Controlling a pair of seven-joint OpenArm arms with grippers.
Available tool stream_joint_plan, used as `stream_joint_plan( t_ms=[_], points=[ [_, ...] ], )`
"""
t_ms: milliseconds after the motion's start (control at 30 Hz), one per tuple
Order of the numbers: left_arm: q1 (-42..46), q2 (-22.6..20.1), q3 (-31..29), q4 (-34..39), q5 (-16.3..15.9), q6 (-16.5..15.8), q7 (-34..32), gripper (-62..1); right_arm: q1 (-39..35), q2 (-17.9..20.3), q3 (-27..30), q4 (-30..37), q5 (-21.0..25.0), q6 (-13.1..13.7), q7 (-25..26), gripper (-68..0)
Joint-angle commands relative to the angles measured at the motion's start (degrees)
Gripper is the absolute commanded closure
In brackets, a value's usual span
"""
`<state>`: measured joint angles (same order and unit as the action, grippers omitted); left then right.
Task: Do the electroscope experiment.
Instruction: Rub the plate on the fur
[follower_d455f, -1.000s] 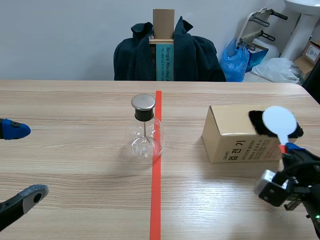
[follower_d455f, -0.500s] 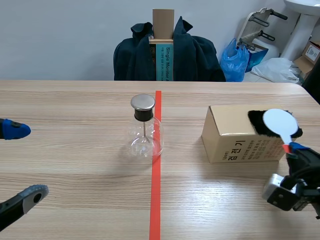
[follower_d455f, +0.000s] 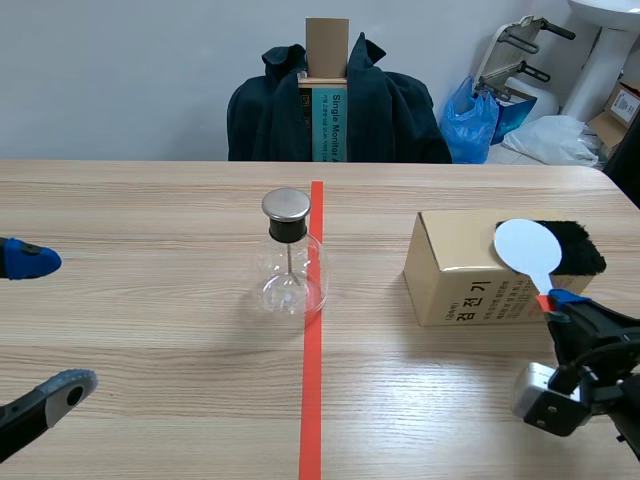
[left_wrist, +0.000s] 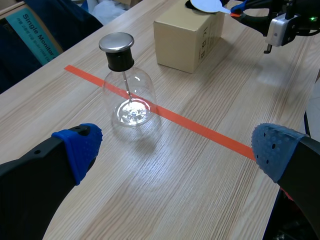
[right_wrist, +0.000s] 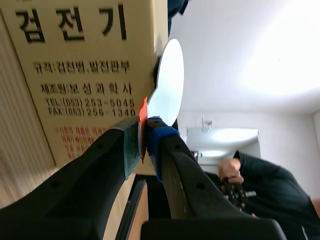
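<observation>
We see the clear glass flask electroscope with black stopper and round metal cap (follower_d455f: 289, 255) standing mid-table, its right side over the orange-red tape line (follower_d455f: 312, 380). The left gripper (left_wrist: 177, 144) sits at the near left, fingers wide apart and holding nothing. At the near right, the right gripper (follower_d455f: 562, 312) is clamped on the orange-red handle of a white round paddle (follower_d455f: 527, 246). The paddle's disc is over the top of the brown cardboard box (follower_d455f: 450, 262). A black furry cloth (follower_d455f: 580, 245) lies on the box's right top.
</observation>
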<state>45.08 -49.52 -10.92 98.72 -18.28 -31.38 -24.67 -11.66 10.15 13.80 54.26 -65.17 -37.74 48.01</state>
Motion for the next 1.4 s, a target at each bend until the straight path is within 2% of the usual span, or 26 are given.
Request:
stream_joint_plan(
  t_ms=[0, 133, 333, 633, 1067, 1267, 1367],
  points=[
    [-0.2, 0.3, -0.3, 0.3, -0.8, 0.1, -0.8, -62.3, 0.0, 0.5, 0.0, 0.4, 0.0, -0.9, 0.5, -0.6],
    [-0.2, 0.3, -0.3, 0.3, -0.8, 0.1, -0.8, -62.3, 0.3, 0.7, 0.0, 0.5, 0.1, -4.7, 1.1, -0.6],
    [-0.2, 0.3, -0.3, 0.3, -0.8, 0.1, -0.8, -62.3, 0.4, 1.1, 0.1, 3.7, 3.2, -7.1, 0.7, -0.6],
    [-0.2, 0.3, -0.3, 0.3, -0.8, 0.1, -0.8, -62.3, 0.4, 3.1, 0.1, 17.7, 8.9, -7.1, -4.2, -0.6],
    [-0.4, 2.2, -0.3, -0.1, 0.1, 0.3, -0.5, -62.3, 3.8, 9.5, 3.5, 49.7, 17.6, -7.1, -20.5, -0.7],
    [-2.3, 2.2, -0.2, -0.2, 0.1, 0.3, 3.1, -62.3, 6.7, 9.7, 6.2, 58.7, 18.4, -2.9, -25.7, -0.6],
    [-3.7, 2.2, -0.2, -0.7, 0.0, 0.3, 4.3, -62.3, 7.4, 9.7, 6.8, 61.8, 18.6, -1.8, -27.6, -0.6]
  ],
)
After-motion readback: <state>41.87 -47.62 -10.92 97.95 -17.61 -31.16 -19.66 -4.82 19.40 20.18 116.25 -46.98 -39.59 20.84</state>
